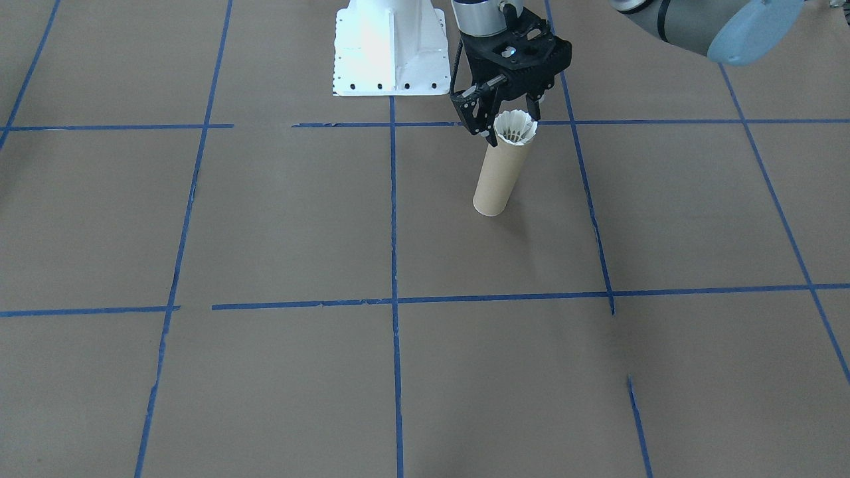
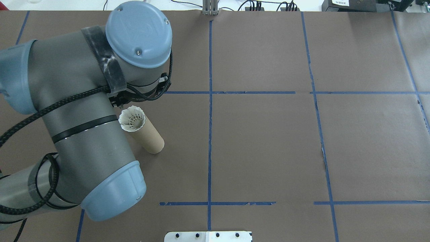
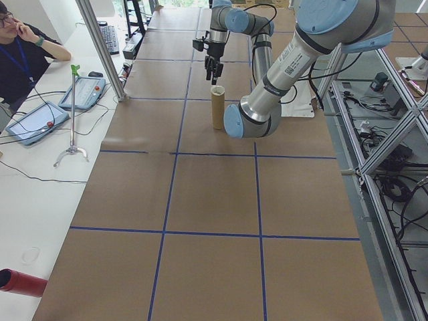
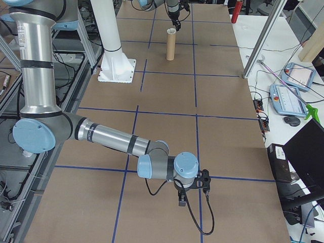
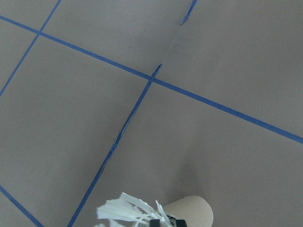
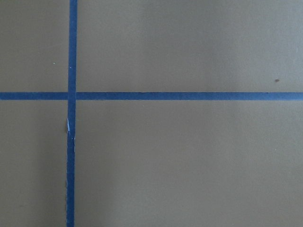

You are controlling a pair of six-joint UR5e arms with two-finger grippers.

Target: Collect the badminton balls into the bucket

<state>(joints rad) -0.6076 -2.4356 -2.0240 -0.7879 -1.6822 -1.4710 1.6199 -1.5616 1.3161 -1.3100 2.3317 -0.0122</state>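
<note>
Shuttlecock: the white feather shuttlecock [image 1: 516, 128] sits in the mouth of the tube, its feather skirt flared upward and filling the opening; its cork tip is down inside and hidden
Tube: the brown cardboard tube [image 1: 499, 176] stands upright on the brown paper-covered table [image 1: 279, 226], in the grid square beside the white robot base [image 1: 390, 50]; in the overhead view it shows just beside the left arm's forearm
Left gripper: the black left gripper [image 1: 511, 109] hangs just above the tube's rim, pointing down, its fingers spread to either side of the feather skirt with a gap showing; it grips nothing, and the feathers look free of the fingers, though contact at the near finger cannot be ruled out
Left wrist view: the feather edges [image 5: 127, 213] and the tube rim [image 5: 191, 212] show at the bottom edge, with blue tape lines crossing the paper beyond
Right gripper: seen only in the right side view, held well above the table and well apart from the tube [image 4: 193, 186]; whether it is spread or closed I cannot tell
Right wrist view: only brown paper and a crossing of blue tape [image 6: 72, 96]
Surroundings: a person sits at the side bench in the left side view, next to tablets and cables
</note>
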